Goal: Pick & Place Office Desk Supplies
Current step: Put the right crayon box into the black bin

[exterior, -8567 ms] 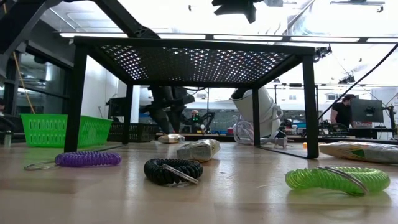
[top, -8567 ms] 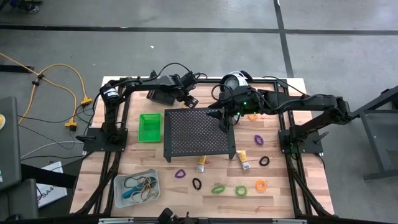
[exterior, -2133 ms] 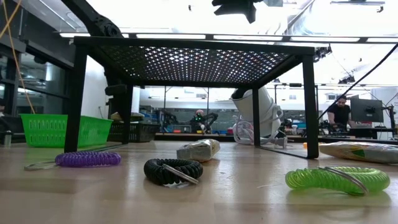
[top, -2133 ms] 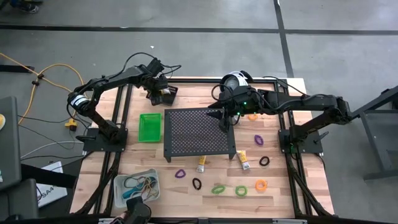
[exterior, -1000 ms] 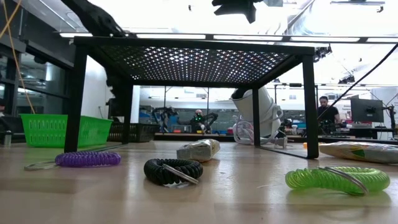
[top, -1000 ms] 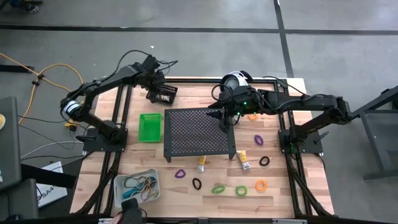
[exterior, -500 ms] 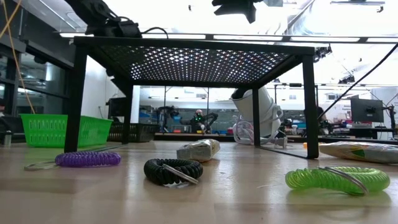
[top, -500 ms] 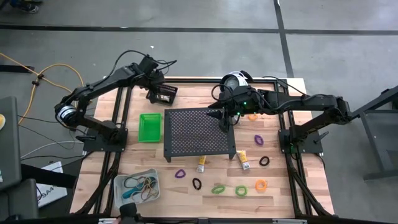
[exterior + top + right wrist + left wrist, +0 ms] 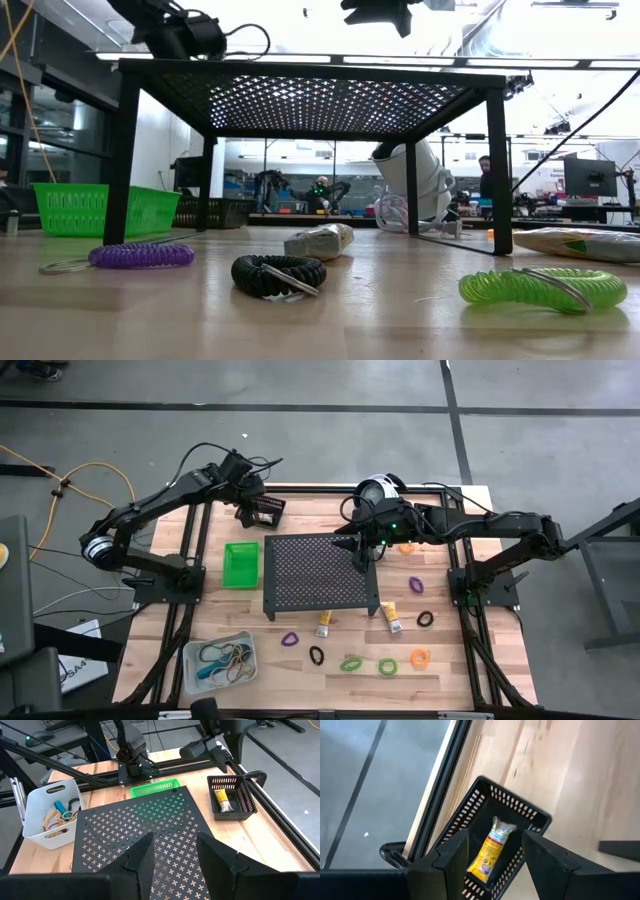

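A yellow tube (image 9: 490,851) lies inside the black bin (image 9: 268,511) at the table's far left. My left gripper (image 9: 495,865) hangs open above that bin (image 9: 470,815), clear of it, also seen from above (image 9: 253,499). My right gripper (image 9: 175,860) stands open over the far edge of the black perforated stand (image 9: 318,573), with nothing between its fingers. On the near part of the table lie two more yellow tubes (image 9: 324,623) (image 9: 391,617) and loose loops: purple (image 9: 290,639), black (image 9: 317,655), green (image 9: 350,662), orange (image 9: 420,657).
A green bin (image 9: 240,563) stands left of the stand. A clear bin (image 9: 220,660) with rubber bands sits at the near left. More loops lie right of the stand (image 9: 416,584). A round white device (image 9: 376,488) with a cable sits at the far edge.
My left gripper has risen from low at the stand's far edge and drawn back toward the table's far left corner, open. The yellow tube has gone from the table into the bin.
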Controlling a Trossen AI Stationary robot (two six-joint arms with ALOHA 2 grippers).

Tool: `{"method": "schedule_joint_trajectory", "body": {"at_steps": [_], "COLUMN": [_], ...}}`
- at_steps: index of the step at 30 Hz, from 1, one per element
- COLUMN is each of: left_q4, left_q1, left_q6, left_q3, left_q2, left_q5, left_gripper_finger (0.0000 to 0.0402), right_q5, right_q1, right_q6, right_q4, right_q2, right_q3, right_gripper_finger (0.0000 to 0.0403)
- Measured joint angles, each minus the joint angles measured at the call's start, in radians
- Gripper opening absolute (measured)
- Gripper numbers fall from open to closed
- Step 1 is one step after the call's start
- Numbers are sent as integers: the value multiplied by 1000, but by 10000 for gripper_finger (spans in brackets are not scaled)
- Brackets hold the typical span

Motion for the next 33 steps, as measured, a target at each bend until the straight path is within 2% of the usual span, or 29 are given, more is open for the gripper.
{"method": "schedule_joint_trajectory", "body": {"at_steps": [6,12,26,33], "left_q4": [-20,-52,-54,-54], "left_q1": [-92,-230,-681,-921], "left_q6": [-65,-169,-397,-434], "left_q3": [0,0,0,0], "left_q2": [-54,-97,-141,-141], "left_q5": [1,0,-1,-2], "left_gripper_finger": [177,177,177,177], "right_q5": [0,0,0,0], "right_q1": [0,0,0,0], "right_q6": [0,0,0,0], "right_q4": [0,0,0,0], "right_q2": [0,0,0,0], "right_q3": [0,0,0,0], "right_gripper_finger": [135,135,135,135]}}
